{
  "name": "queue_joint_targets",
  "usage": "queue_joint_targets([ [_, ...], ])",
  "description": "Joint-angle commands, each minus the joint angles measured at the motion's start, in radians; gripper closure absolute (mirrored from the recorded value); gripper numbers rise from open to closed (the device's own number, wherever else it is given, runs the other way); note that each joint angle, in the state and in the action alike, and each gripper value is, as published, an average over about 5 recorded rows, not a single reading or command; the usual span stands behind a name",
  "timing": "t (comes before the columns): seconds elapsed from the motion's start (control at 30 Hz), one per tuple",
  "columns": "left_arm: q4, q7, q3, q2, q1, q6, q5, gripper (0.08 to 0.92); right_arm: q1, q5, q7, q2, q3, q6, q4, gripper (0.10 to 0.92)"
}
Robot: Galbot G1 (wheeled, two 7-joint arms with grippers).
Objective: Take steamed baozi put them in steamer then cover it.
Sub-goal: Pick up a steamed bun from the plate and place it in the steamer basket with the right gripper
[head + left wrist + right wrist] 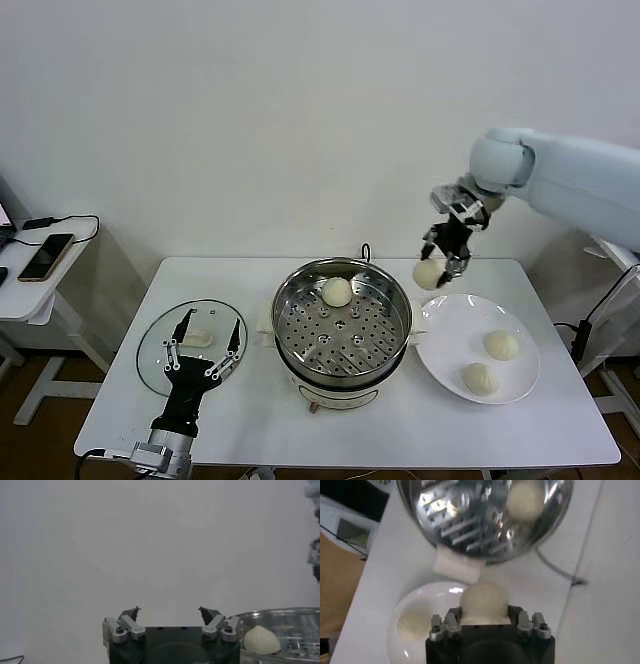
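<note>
My right gripper [437,268] is shut on a cream-white baozi [428,274], held in the air above the table between the steamer and the plate. In the right wrist view that baozi [484,601] fills the jaws of the right gripper [485,611]. The shiny steel steamer [342,327] stands mid-table with one baozi [337,292] on its perforated tray; the same steamer [470,520] shows below my right wrist. Two more baozi [501,345] [479,378] lie on the white plate [445,345]. My left gripper [207,345] hovers open over the glass lid [155,350].
The glass lid lies flat on the table's left part with its white handle [197,339] up. A side table [30,290] with a phone stands off to the left. A cable [366,252] runs behind the steamer. The wall is close behind.
</note>
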Motion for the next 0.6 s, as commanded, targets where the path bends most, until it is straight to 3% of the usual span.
queue_joint_targets([
  [0.03,-0.002,-0.001,0.005,-0.001,-0.001,0.0,0.001,0.177,0.106,0.205,0.094,0.122,-0.053,-0.084,0.131,0.383],
  [0.27,-0.004,-0.003,0.008,-0.006,-0.004,0.004,0.002,0.177,0.025,0.247,0.216,0.256,-0.084,-0.135,0.12,0.389],
  [0.6,-0.005,-0.005,0.003,-0.009,-0.008,0.005,0.001,0.177,-0.083,0.255,0.293,0.441,-0.118,-0.171,-0.027,0.389],
])
